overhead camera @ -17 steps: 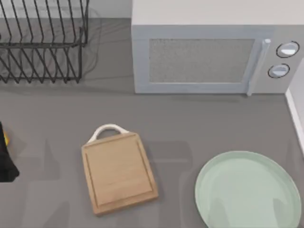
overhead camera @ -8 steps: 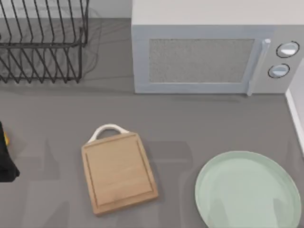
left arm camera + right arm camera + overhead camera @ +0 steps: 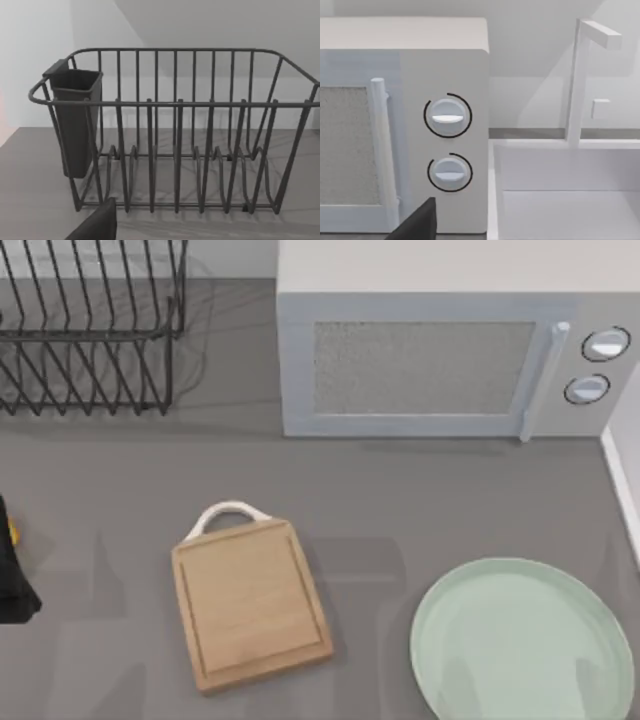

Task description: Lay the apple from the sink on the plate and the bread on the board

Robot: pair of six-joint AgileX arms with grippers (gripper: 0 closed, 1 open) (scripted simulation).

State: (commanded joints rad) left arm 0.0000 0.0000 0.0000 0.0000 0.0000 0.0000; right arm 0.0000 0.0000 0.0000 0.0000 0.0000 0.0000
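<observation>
- Microwave [image 3: 455,360]: white, at the back of the table; its two dials [image 3: 448,116] face the right wrist view, with the sink [image 3: 570,200] just beside it on the right.
- Dish rack [image 3: 175,130]: dark wire, back left, with a cutlery cup on one end.
- Plate [image 3: 520,640]: pale mint green, round, shallow-rimmed, bare, at the front right.
- Board [image 3: 250,600]: light wood, grooved edge, white loop handle toward the back, bare, left of the plate.
- Apple and bread: neither yet on its target; the bread probably light and crushable, best pinched on its flat sides; the apple probably firm and inclined to roll.
- Left arm [image 3: 12,575]: at the left edge; finger opening cannot be told for either gripper.
</observation>
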